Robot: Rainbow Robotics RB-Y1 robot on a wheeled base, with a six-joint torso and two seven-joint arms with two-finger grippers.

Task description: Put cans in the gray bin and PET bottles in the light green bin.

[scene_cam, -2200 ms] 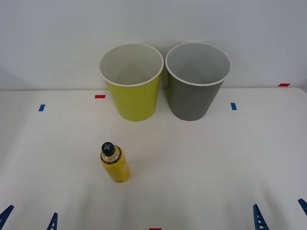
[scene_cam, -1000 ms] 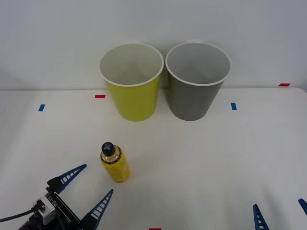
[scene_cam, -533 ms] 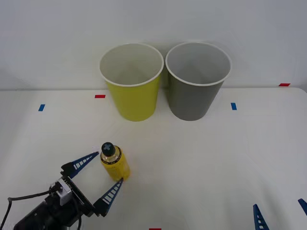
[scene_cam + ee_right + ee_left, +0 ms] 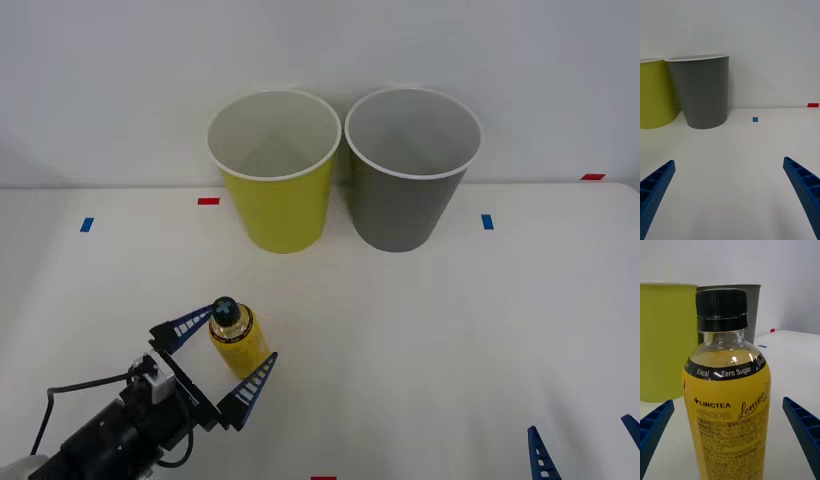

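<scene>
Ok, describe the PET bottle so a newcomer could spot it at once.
On the white table, two bins stand at the back; the PET bottle stands upright nearer the robot, before the light green bin, between the open left gripper fingers. Black screw cap, yellow label, shorter than either bin.

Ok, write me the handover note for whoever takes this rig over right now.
Left gripper: open, fingers on either side of the small clear plastic bottle with yellow label and black cap, which stands upright on the white table; not yet closed.
Right gripper: open, parked raised at the near right.
Yellow-green round plastic bin and dark gray round plastic bin: side by side at the back.
Done: nothing binned.
Left: grasp the bottle, drop it in the yellow-green bin.
</scene>
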